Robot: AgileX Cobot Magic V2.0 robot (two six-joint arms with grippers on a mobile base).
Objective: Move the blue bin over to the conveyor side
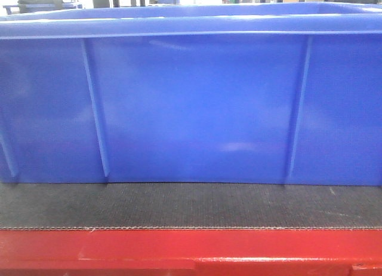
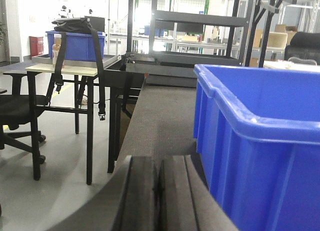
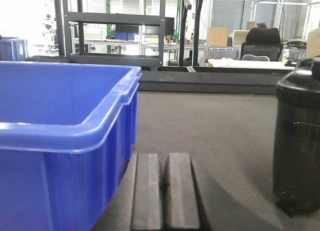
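Although the blue bin (image 1: 197, 109) already stands on the dark woven belt (image 1: 191, 205), close behind the red frame (image 1: 191, 249) at its near edge, it is held by neither arm. In the left wrist view the left claw (image 2: 159, 191) is seen clenched, its two dark fingers pressed together with nothing between them, low over the belt and just beside the bin's left end wall. In the right wrist view the right claw (image 3: 162, 191) is likewise clenched and empty, just beside the opposite end wall, with a dark cylindrical container (image 3: 297, 141) standing on the belt near its other side.

The task is judged to be at or near its end, or a final nudge toward the edge may be intended. If the bin is to be shifted further, it would best be pressed evenly by both claws against the end walls below the thick rolled rim, so that it slides square and is not twisted. The dark container should be kept clear of on the right side, since it could be knocked over.
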